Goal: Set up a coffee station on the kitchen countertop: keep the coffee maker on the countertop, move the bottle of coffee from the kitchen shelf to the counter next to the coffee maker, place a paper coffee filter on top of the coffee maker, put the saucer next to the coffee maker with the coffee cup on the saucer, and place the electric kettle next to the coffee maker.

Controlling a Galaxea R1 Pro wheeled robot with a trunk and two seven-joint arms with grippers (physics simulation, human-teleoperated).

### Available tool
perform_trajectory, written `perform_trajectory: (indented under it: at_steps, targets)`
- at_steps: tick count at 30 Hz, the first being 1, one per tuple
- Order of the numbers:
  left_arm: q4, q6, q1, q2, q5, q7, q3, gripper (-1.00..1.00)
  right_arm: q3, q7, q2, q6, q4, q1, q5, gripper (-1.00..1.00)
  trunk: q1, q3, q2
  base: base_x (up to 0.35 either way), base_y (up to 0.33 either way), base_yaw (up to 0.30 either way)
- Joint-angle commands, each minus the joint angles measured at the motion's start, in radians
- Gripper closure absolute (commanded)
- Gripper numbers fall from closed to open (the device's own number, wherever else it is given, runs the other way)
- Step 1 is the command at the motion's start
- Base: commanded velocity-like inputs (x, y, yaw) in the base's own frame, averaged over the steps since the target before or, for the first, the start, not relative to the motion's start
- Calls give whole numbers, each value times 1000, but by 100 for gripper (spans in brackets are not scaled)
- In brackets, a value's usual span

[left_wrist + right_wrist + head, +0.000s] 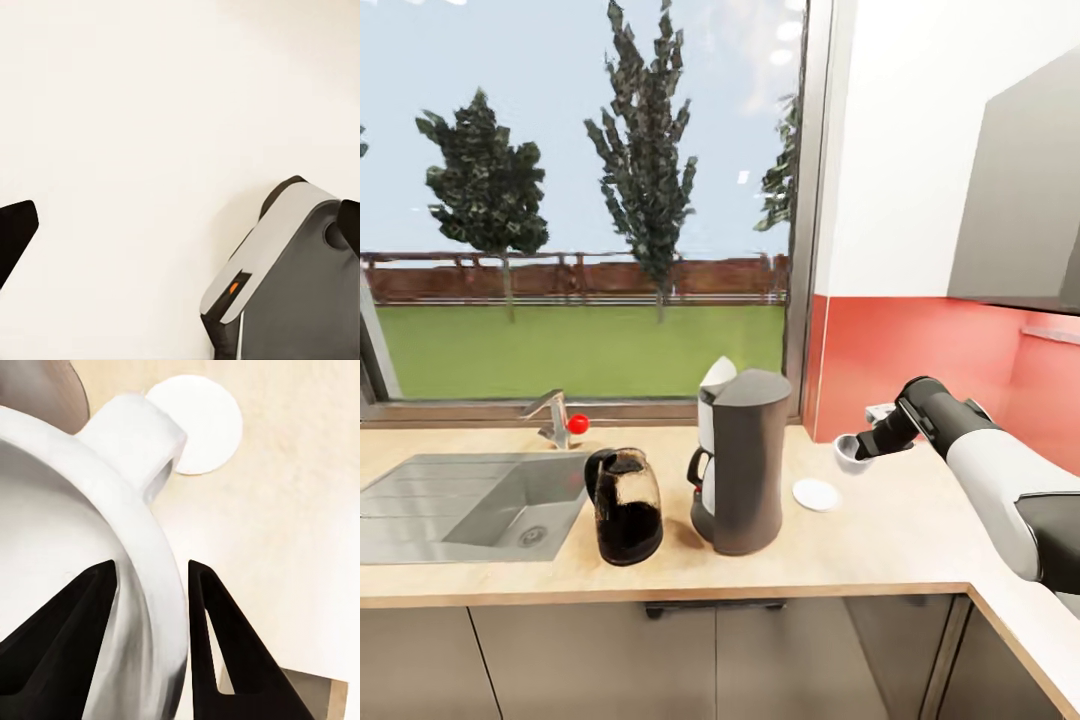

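Observation:
A dark grey coffee maker (742,462) stands on the wooden countertop (900,540), with a white paper filter (717,376) sticking up at its top. Left of it sits a dark see-through jug (626,506) with a black handle. A small white saucer (816,494) (199,424) lies on the counter right of the machine. My right gripper (863,449) (150,566) is shut on the rim of the white coffee cup (848,452) (67,510), held above the counter, up and to the right of the saucer. My left gripper (184,232) is open over a pale surface.
A steel sink (420,510) with a faucet (553,414) and a red knob (578,423) takes up the counter's left side. A window runs behind. A red backsplash (920,360) and a grey wall cabinet (1025,190) close the right corner.

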Motion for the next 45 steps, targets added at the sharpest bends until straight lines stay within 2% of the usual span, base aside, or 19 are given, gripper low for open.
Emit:
perform_trajectory:
  at_steps: [1,7,12,29,38,40,45]
  targets:
    - [0,0,0,0,0,-6,8,-100,2,10,-1,0,-1,0,9,100,1,-2,-1,180,0,111]
    - [0,0,0,-1,1,-5,8,-100,2,10,-3,-6,-1,0,9,100,1,-6,-1,216,0,63]
    - [0,-1,0,-5,1,30,8,-100,2,10,-4,-7,-1,-1,9,100,1,-6,-1,214,0,5]
    - [-2,-8,0,-30,-2,38,8,-100,3,9,-1,-8,24,-1,14,100,1,-24,-1,15,0,63]
    - [-2,-9,0,-33,-4,39,8,-100,3,1,-1,-20,28,-1,14,100,1,-35,-1,51,-2,75]
    - [-2,-9,0,-34,-4,69,7,-100,2,1,-3,-14,30,-1,11,100,1,-35,-1,276,-76,10]
    - [-3,-12,0,-42,-9,94,7,-100,0,11,-1,34,108,-1,10,100,1,-36,-1,122,-52,2]
